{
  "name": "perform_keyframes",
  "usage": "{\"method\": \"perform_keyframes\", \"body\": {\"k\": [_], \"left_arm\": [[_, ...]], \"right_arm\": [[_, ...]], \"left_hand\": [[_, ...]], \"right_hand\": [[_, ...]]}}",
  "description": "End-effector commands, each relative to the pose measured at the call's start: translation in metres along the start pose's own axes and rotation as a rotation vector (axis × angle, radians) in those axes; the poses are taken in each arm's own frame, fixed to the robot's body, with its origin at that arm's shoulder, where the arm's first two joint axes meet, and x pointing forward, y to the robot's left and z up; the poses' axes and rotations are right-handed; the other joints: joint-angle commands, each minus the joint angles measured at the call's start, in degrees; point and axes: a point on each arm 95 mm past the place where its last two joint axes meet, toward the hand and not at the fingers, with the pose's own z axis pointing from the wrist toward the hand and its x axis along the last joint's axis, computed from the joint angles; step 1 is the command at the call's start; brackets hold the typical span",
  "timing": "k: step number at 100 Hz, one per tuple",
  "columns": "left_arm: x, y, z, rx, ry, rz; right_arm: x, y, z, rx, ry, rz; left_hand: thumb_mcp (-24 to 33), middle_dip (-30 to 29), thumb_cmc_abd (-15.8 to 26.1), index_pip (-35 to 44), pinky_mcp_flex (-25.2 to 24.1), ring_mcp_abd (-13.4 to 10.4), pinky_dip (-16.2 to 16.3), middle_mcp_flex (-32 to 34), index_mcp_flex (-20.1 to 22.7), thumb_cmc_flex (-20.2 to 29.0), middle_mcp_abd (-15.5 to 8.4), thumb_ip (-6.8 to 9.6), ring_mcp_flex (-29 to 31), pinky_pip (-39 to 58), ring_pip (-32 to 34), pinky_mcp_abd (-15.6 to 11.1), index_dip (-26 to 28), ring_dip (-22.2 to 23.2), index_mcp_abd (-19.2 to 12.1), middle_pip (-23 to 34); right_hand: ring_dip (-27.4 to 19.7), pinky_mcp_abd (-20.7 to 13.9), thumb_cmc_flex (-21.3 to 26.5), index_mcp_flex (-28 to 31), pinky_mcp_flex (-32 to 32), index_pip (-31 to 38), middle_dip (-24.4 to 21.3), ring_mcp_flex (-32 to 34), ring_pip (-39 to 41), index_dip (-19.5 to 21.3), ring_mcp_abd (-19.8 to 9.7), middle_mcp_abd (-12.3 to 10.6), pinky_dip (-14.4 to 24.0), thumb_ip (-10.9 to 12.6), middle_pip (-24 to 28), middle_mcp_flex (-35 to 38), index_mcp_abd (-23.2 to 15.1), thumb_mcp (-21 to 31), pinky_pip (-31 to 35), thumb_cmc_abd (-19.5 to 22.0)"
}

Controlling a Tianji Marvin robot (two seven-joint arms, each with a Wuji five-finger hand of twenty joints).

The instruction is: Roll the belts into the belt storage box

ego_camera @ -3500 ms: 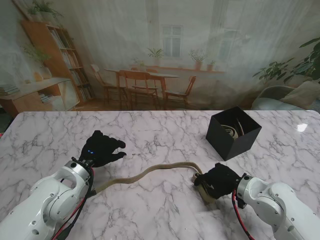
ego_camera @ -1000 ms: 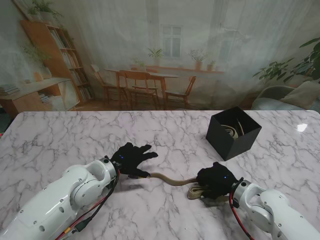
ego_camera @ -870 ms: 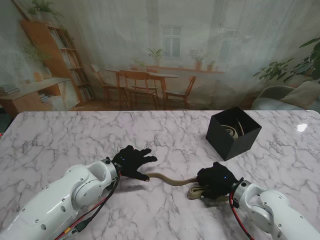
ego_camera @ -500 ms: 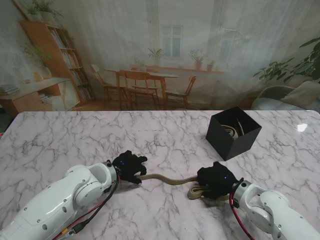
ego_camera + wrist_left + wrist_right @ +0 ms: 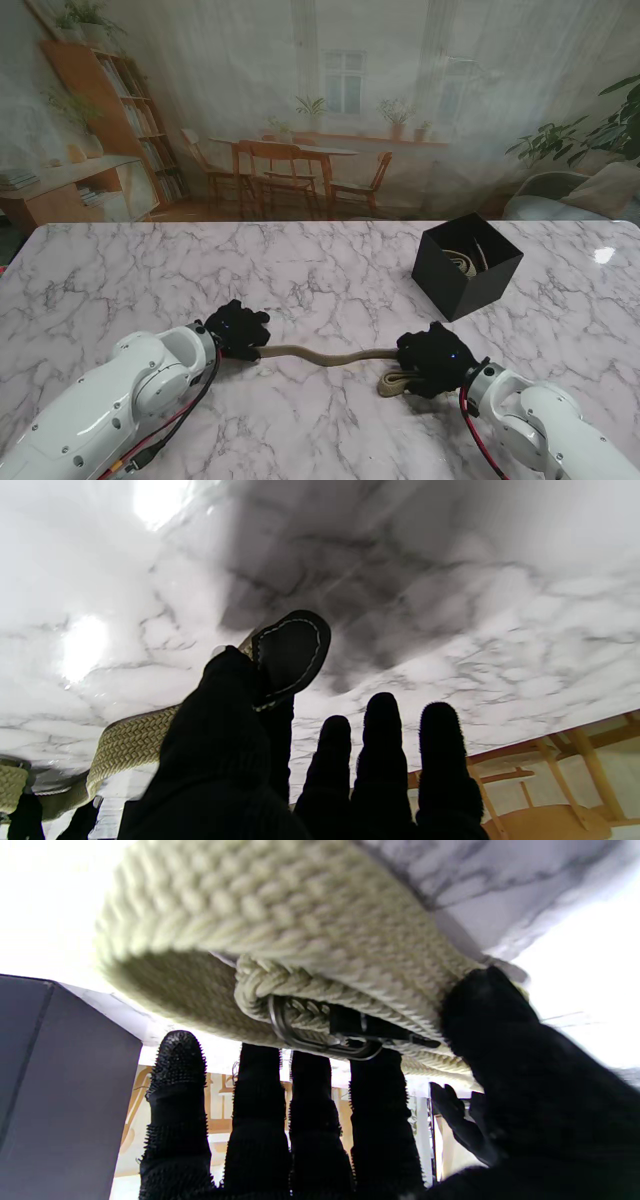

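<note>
Black-gloved, my left hand (image 5: 237,329) is closed around the dark leather tip (image 5: 290,652) of the woven belt (image 5: 320,355); in the left wrist view the thumb presses that tip against the forefinger while the other three fingers (image 5: 380,740) stand straight and apart from it. My right hand (image 5: 432,362) is curled over the belt's other end, where the braid is folded back on itself into a loose first coil round the metal buckle (image 5: 320,1037), thumb on one side and four fingers on the other.

Between the two hands the belt lies on the marble worktop (image 5: 330,270) with its long axis running left to right across my view, leather tip pointing to my left, buckle end to my right, with only a shallow wave along it.

Half a second ago the left hand sat a little farther right with its fingers looser; it has since drawn leftward and closed, and the strap has pulled straighter. The right hand has hardly shifted.

Farther from me and to the right, well apart from the hands, the black belt storage box (image 5: 466,265) stands open with a rolled belt inside.
</note>
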Motion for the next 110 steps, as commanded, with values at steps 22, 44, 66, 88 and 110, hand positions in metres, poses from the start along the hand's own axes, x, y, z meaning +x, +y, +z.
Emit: {"method": "perform_keyframes", "body": {"k": [22, 44, 66, 88, 110], "left_arm": [[-0.012, 0.021, -0.02, -0.072, -0.02, 0.028], [-0.017, 0.024, -0.03, -0.079, -0.036, 0.033], [-0.018, 0.03, -0.04, -0.091, -0.048, 0.045], [-0.023, 0.035, -0.051, -0.094, -0.069, 0.056], [-0.026, 0.039, -0.058, -0.031, -0.097, 0.039]], "right_arm": [[0.004, -0.006, -0.001, 0.031, -0.03, 0.024], [0.004, -0.005, -0.002, 0.04, -0.042, 0.033], [0.003, -0.008, -0.002, 0.034, -0.059, 0.034], [0.003, -0.01, -0.001, 0.025, -0.07, 0.023], [0.001, -0.012, 0.003, 0.002, -0.038, 0.028]], "left_hand": [[2.07, 1.19, 1.45, 1.42, -0.86, -0.41, 0.06, 0.56, -0.39, 3.56, -0.09, -0.92, 0.72, 0.79, 1.0, -0.33, 1.16, 0.75, 0.59, 0.9], [2.02, 1.25, 1.27, 1.27, -0.96, -0.46, -0.06, 1.36, -0.12, 3.43, -0.34, -0.95, 1.0, 0.51, 0.85, -0.22, 1.1, 0.74, 0.49, 0.88], [2.02, 1.25, 1.18, 1.12, -1.12, -0.42, -0.27, 1.88, 0.03, 3.3, -0.53, -0.94, 1.11, 0.01, 0.58, -0.21, 1.04, 0.69, 0.29, 0.74], [1.75, 1.25, 1.11, 0.75, -1.28, -0.22, -0.37, 2.51, 0.17, 2.96, -0.65, -1.02, 1.19, -0.33, 0.37, 0.05, 0.7, 0.63, -0.46, 0.67], [-2.7, -0.68, 4.43, -6.55, -1.66, 0.51, -0.36, 3.5, -0.39, -3.35, -0.83, -1.08, 1.42, -1.14, -0.24, 0.77, -7.58, 0.06, -3.2, -1.32]], "right_hand": [[-2.35, 3.57, 2.84, 4.31, -1.25, 4.57, -2.27, -1.82, -3.17, 0.41, 4.09, 3.24, -1.18, 1.44, -4.01, -2.56, -4.0, 6.91, -2.09, 0.8], [-2.67, 4.45, 3.32, 4.24, -0.14, 4.71, -2.56, 0.26, -2.89, 0.36, 3.65, 2.23, -1.39, 1.42, -4.38, 1.04, -3.33, 6.59, -2.04, 1.0], [-0.92, 3.2, 4.26, 3.99, 2.57, 4.81, -1.37, 6.93, -0.19, 0.25, 0.32, -1.79, -0.7, 1.44, -1.08, 12.57, -2.4, 5.85, 0.18, 1.15], [1.82, 1.25, 4.9, 3.01, 3.9, 4.91, 0.05, 13.62, 2.57, 0.51, -1.94, -4.03, -0.26, 1.61, 2.51, 20.44, -4.64, 4.99, 1.42, 1.61], [6.46, -3.59, 3.6, 3.22, 4.48, 3.01, 7.23, 17.96, 3.57, 5.48, -7.22, -6.49, 0.75, 1.56, 10.46, 38.91, -10.69, 4.61, 2.58, 2.15]]}}
